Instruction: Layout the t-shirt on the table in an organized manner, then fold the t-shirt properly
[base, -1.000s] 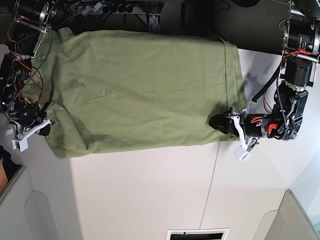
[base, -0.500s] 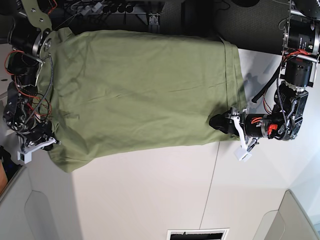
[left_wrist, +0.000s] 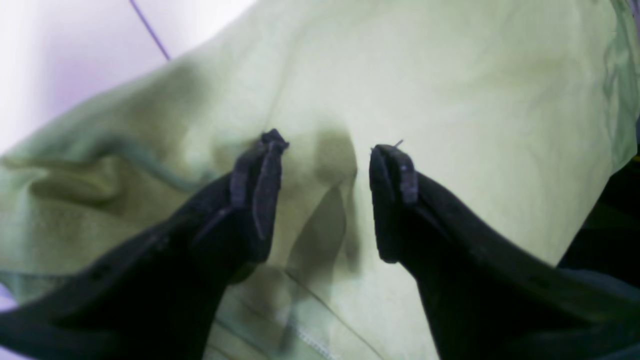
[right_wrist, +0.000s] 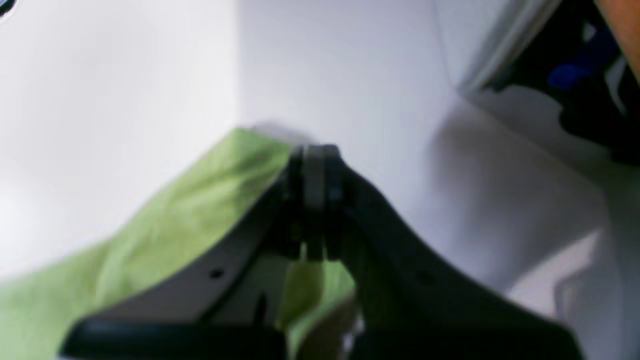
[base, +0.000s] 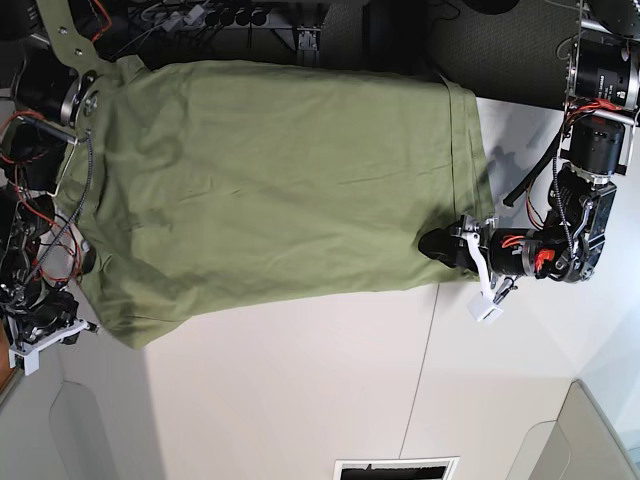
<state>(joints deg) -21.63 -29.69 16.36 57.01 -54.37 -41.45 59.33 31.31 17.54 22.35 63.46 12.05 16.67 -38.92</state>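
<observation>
Right tool (base: 45, 335) sitting at the base view's left edge, pinched tight on the t-shirt (base: 280, 180) corner, cable bundle (base: 55, 215) crowding it; shirt lying flat across the white counter (base: 300, 390), top edge against dark rig clutter (base: 230, 18); left tool (base: 450, 248) half open over the hem, gripping nothing

The large white matte table (base: 300, 400) is viewed from overhead in the base view. The olive-green cotton t-shirt (base: 280, 180) is shared, seen close over dark fingers (left_wrist: 260, 190) in both wrist views (right_wrist: 200, 200).
</observation>
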